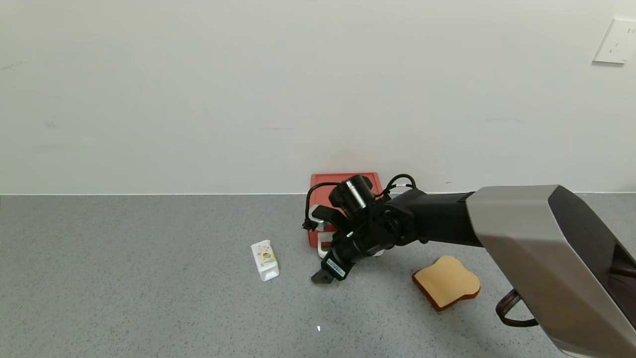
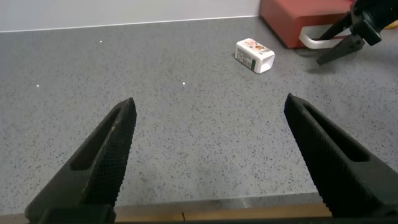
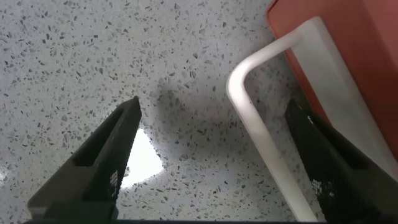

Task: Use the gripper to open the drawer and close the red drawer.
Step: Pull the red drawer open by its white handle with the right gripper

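1. Reaching across the counter, the right gripper [image 1: 329, 275] hangs with jaws wide at the drawer's [image 1: 325, 184] front, six o'clock side.
2. Handle [image 3: 264, 134] lies between its fingers, ungrasped; closing on it likely comes next.
3. Left gripper [image 2: 208, 155] idles, spread wide.

One red drawer [image 1: 346, 180], one toast slice [image 1: 446, 281] and one small white carton [image 1: 265, 259] are being shown.

A small white carton [image 1: 265, 260] lies on the grey speckled desk [image 1: 124, 278], well apart from a toast slice [image 1: 446, 282], far to the left of a white wall socket [image 1: 616, 41].
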You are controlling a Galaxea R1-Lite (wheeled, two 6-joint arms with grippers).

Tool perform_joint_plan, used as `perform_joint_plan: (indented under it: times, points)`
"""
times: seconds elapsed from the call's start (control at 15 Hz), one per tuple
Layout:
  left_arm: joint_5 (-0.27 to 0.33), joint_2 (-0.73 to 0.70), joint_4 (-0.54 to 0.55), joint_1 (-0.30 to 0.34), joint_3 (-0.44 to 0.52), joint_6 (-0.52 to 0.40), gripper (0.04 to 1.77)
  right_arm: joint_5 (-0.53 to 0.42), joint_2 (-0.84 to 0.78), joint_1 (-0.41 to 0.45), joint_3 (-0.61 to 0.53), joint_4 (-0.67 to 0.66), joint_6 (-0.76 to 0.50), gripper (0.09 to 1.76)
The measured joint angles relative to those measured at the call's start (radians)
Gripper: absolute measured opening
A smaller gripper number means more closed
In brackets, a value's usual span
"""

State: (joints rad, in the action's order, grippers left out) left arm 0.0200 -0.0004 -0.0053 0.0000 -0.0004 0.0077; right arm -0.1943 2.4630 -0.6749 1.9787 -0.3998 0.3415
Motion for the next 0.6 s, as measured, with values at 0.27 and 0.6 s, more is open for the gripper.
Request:
perform_joint_plan:
  times: [0.27,0.6]
  points:
    - [0.0,0.0,0.0,0.0,0.0,0.0,1.72,0.0,0.0,-0.004,0.0,-0.026,-0.001,1.71]
    - [0.0,0.0,0.0,0.0,0.0,-0.001,1.72,-0.001,-0.003,-0.013,0.0,-0.076,-0.016,1.71]
